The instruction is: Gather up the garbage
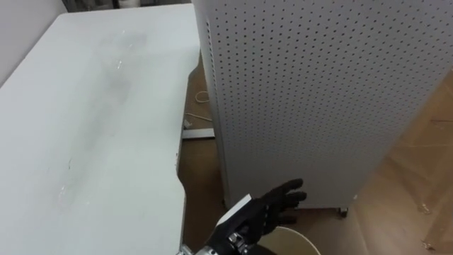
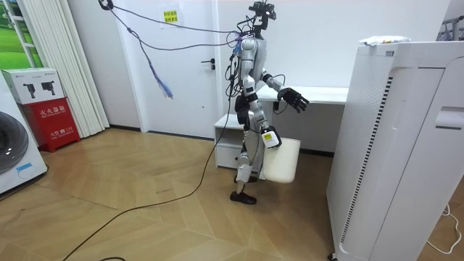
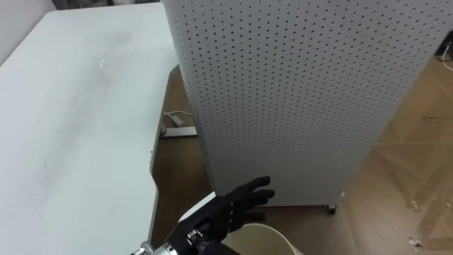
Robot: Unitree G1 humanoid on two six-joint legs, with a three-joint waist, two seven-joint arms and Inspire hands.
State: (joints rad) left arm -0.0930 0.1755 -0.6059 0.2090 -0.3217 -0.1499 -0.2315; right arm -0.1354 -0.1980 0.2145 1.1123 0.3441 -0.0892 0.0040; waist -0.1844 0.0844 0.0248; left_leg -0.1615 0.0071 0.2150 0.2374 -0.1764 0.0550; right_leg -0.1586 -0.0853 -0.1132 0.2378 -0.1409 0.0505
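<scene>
Step in hand: release — the left hand has just opened over the bin to drop garbage in. The robot stands at the corner of the white tabletop (image 1: pixel 92 120), facing a tall white cabinet (image 1: pixel 318 92) with a perforated side.

Left hand (image 1: pixel 277 201): raised forward, arm bent, back of the hand up. Its fingers are spread and straight and hold nothing. It hovers above the rim of a white bin (image 1: pixel 306 239).

Right hand (image 2: pixel 270 136): low at the bin's upper edge in the room view; it grips the rim and carries the bin.

Likely garbage: a crumpled pale wad (image 2: pixel 384 41) lying on top of what looks like the same cabinet, well apart from both hands.

Next move, as I read it — keep the left hand low over the bin and draw its fingers together.
</scene>
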